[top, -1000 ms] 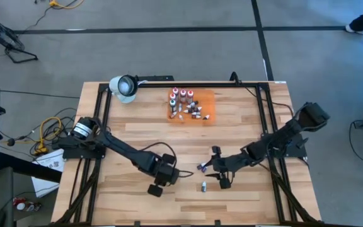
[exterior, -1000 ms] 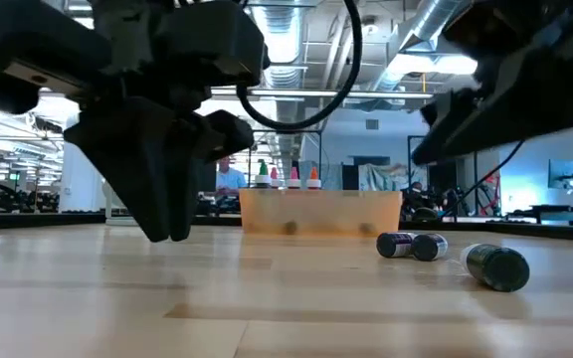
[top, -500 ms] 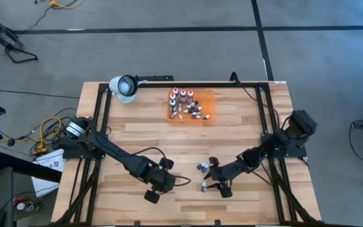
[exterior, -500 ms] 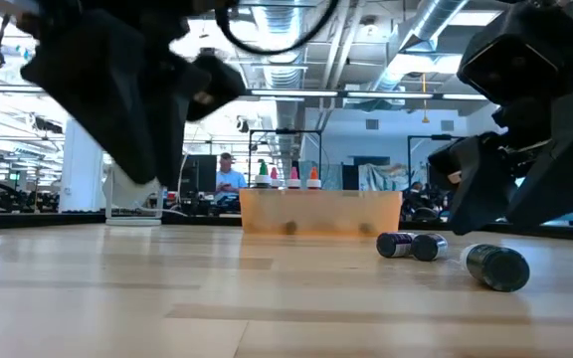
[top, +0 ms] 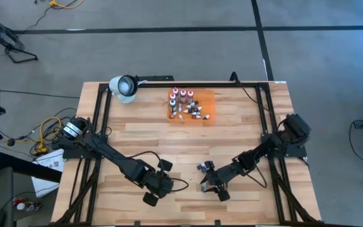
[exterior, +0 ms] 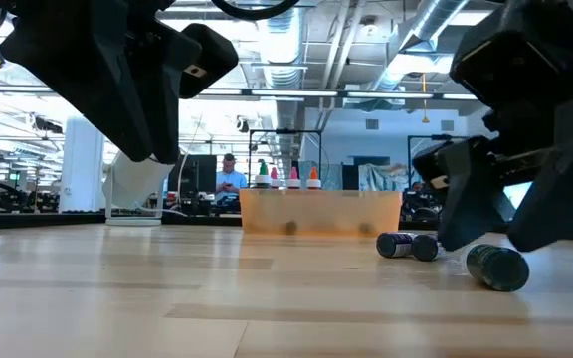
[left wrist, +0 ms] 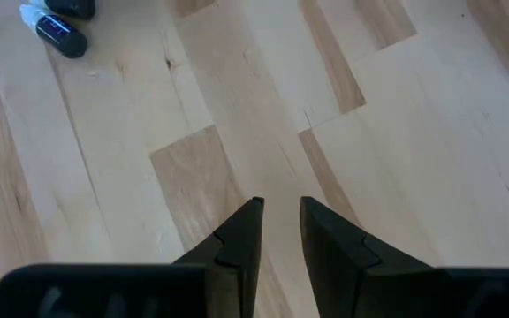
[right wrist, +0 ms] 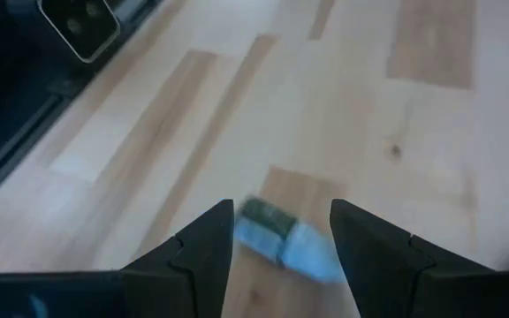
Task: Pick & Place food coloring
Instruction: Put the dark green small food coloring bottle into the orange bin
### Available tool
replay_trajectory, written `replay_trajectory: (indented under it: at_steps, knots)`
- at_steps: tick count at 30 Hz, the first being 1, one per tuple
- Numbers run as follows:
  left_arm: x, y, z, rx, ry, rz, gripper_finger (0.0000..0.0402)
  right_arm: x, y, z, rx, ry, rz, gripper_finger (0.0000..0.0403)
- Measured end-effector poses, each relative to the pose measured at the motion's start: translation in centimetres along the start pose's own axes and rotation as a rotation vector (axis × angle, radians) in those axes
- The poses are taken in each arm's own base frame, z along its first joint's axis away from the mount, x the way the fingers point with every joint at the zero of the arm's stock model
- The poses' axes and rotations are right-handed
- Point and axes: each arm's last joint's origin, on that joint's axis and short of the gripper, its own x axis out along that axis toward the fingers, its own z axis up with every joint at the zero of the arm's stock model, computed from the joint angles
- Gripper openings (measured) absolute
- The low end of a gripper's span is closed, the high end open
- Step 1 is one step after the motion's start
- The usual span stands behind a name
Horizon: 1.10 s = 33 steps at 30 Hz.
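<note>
From my seat, the bench (top: pixel 137 135) lies bare across its middle, between the two arms and the orange mat (top: pixel 207 107) at the far edge. Near the front, my right pincer (top: pixel 208 186) hangs open over one dropper (right wrist: pixel 281 238); two more droppers (exterior: pixel 411 245) lie just beside it. My left pincer (top: pixel 155 191), slightly open, crowds the front-left.

On the orange mat (top: pixel 207 108), the small bottles (top: pixel 184 106) are packed too tightly and shown too small to be counted or told apart. Well away from the mat, toward the table's front, the lone dropper (right wrist: pixel 283 238) between the right gripper's (right wrist: pixel 281 231) fingers is blurred; its label cannot be read. Another dropper (left wrist: pixel 56 29) is partly cut off by the frame edge.
</note>
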Motion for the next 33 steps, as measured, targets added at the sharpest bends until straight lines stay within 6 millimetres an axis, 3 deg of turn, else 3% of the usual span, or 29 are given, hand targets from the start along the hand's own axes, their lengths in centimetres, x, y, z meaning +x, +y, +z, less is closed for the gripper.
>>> replay_trajectory:
  at_steps: [6,15,27,33]
  knots:
    - [0.0,0.0,0.0,-0.001,-0.004,0.006,0.0075,1.5,-0.1,0.0,0.012,0.027,0.045,0.0182]
    - [0.0,0.0,0.0,-0.001,-0.004,0.010,0.0075,1.5,-0.8,0.0,0.073,0.061,0.042,0.0176]
    - [0.0,0.2,0.0,-0.001,-0.010,0.085,0.0075,1.5,-0.9,-0.3,0.075,0.091,0.027,0.0080]
    - [0.0,0.4,0.1,-0.002,-0.013,0.132,0.0075,1.5,-0.9,-0.3,0.075,0.094,0.027,0.0072]
